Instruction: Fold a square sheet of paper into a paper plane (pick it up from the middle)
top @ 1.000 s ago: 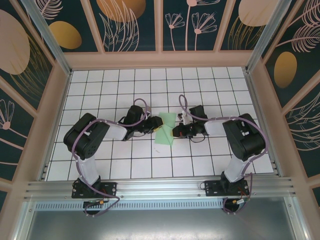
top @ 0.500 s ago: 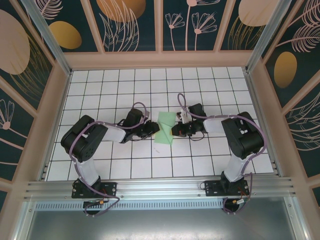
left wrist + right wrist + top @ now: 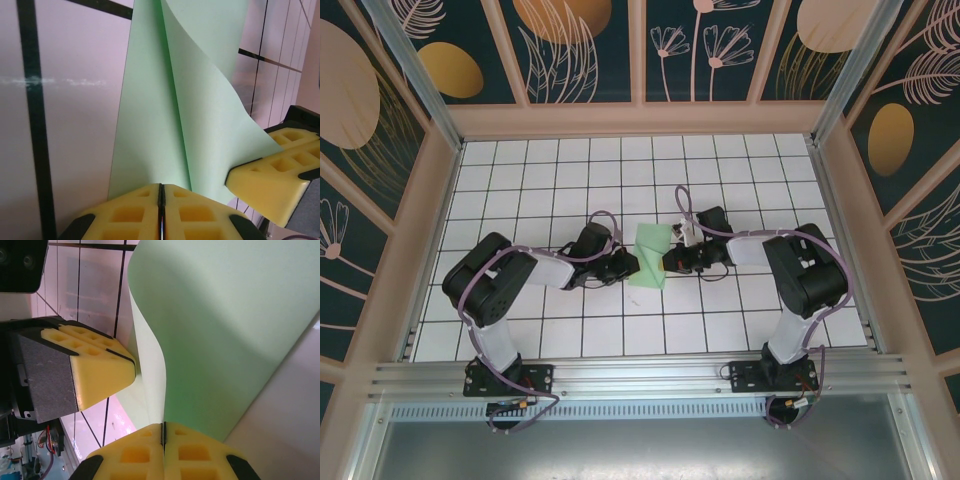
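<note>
Sheet of paper: I see the pale green sheet of paper (image 3: 650,250) near the middle of the tabletop (image 3: 540,180), between my two grippers; it is bent, not flat.
Crease: in the left wrist view a sharp fold line runs up the sheet from close to my pads; the part left of it looks flat against the white tiles; the part right of it lifts and curves toward the other gripper.
Left gripper: the left gripper (image 3: 629,266) sits at the sheet's left edge; its yellow pads (image 3: 130,217) press together with only a thin seam between them; the green edge runs in under them; I read it as not yet clenched on the sheet.
Right gripper: the right gripper (image 3: 666,262) sits at the sheet's right edge; in its own wrist view the pads (image 3: 195,455) meet and the paper rises straight out of their seam; it is grasping the sheet.
Spacing: the two grippers face each other, near one another, with the paper between; in each wrist view the opposite gripper's yellow tip touches the paper.
</note>
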